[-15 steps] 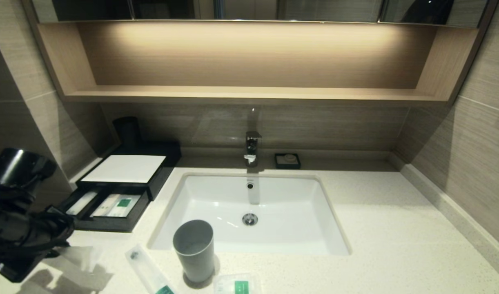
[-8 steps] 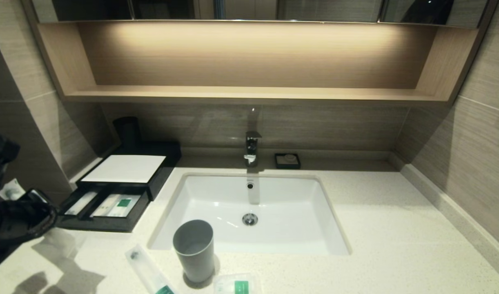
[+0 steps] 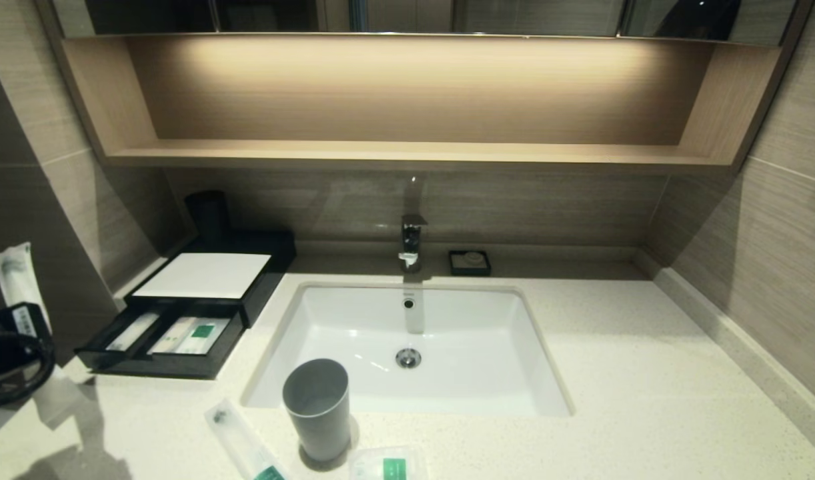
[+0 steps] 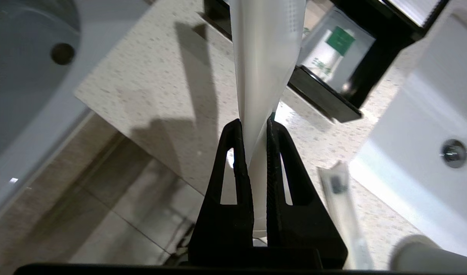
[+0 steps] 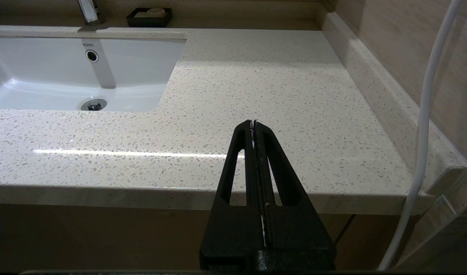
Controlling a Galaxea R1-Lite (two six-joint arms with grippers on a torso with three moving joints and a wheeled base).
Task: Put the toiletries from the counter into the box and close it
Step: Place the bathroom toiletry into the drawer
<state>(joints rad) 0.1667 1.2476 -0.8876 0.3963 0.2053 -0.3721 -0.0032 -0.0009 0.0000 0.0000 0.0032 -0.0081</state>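
Left gripper (image 4: pixel 255 126): matte black, tapered fingers showing triangular cut-outs and ribbed inner faces. Right gripper (image 5: pixel 253 124): showing identical black build. Black cables are looping at lower left of the head view.

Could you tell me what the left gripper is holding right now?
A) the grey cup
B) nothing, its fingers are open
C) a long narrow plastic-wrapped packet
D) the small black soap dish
C: the left wrist view shows the left gripper shut on a long translucent white packet, and the head view shows that packet sticking up from the gripper at the left edge, above the counter.
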